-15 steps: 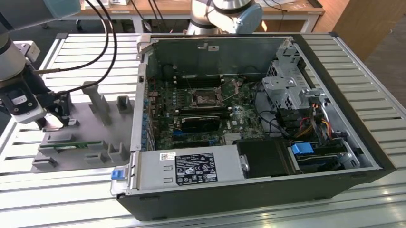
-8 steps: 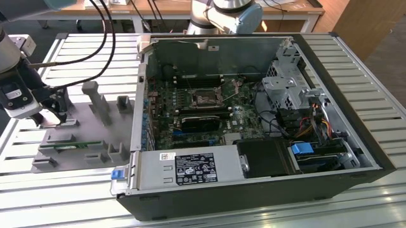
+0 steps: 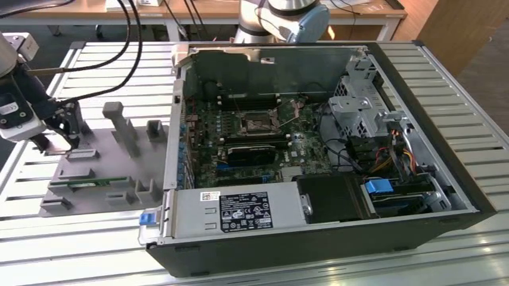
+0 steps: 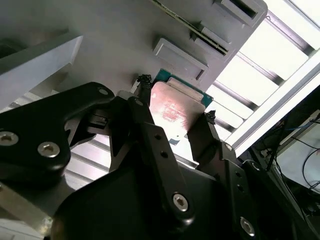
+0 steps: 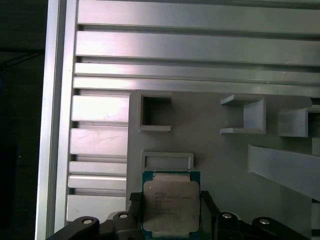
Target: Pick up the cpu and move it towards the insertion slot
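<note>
The cpu (image 5: 171,207) is a small square chip with a silvery top and a thin green rim. It sits between my gripper's (image 5: 171,200) black fingers (image 5: 135,202) just over the grey tray (image 5: 220,150). In the second wrist view the fingertips (image 4: 209,119) press against two opposite edges of the cpu (image 4: 172,112), so the gripper (image 4: 176,102) is shut on it. In the exterior view my gripper (image 3: 70,143) hangs over the tray's (image 3: 111,173) far left end. The insertion slot (image 3: 256,123), a metal-framed socket, lies on the green motherboard near the exterior view's middle.
The open computer case (image 3: 318,155) holds the motherboard, a labelled power supply (image 3: 238,211), drive cages and cables. The tray carries upright grey holders (image 3: 119,122) and a narrow green circuit strip (image 3: 95,182). Everything rests on a slatted aluminium table (image 3: 445,77).
</note>
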`<state>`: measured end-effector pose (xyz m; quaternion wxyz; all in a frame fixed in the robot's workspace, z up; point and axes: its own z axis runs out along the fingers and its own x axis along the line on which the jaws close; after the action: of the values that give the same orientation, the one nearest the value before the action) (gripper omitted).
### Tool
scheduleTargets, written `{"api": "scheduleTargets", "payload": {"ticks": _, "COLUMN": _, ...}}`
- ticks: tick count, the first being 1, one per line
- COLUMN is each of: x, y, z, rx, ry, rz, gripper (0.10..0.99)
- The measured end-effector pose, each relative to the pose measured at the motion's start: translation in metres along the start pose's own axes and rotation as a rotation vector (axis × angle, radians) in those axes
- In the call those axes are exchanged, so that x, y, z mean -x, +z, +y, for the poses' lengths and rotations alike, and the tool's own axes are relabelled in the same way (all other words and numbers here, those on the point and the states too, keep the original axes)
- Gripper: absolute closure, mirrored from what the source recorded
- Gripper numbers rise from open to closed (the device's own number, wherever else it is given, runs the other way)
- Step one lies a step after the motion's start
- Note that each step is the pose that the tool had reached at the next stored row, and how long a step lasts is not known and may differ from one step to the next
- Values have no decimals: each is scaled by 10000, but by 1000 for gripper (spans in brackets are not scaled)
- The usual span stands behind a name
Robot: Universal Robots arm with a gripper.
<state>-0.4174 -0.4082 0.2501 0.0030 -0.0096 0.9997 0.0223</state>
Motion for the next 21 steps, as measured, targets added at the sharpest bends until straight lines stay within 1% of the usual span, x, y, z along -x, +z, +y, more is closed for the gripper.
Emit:
{"api": "scheduleTargets", "payload": {"ticks": 18, "x": 3, "y": -451, "z": 20, "rx": -1, "ry": -2, "rz": -46, "gripper": 545}}
{"api": "scheduleTargets", "payload": {"ticks": 21, "x": 3, "y": -516, "z": 23, "rx": -1, "ry": -3, "rz": -51, "gripper": 545}}
